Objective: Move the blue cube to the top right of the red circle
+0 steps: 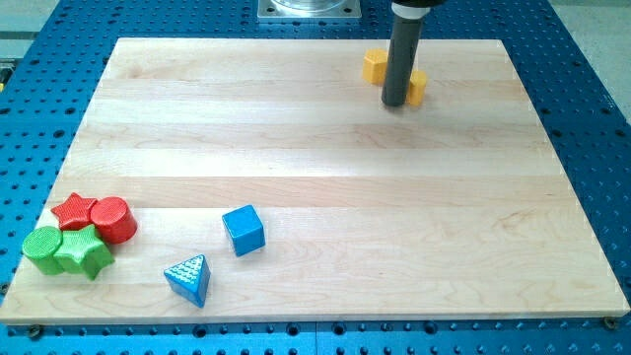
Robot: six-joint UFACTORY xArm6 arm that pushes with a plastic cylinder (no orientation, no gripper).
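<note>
My rod (398, 59) hides part of the yellow blocks (375, 65).

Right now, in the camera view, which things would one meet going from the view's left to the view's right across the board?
Green circle → red star and green star, about level → red circle → blue triangle → blue cube → yellow block → my tip → second yellow block.

Lab: wooden board (325, 138) on perforated (blue) bench (582, 79).
</note>
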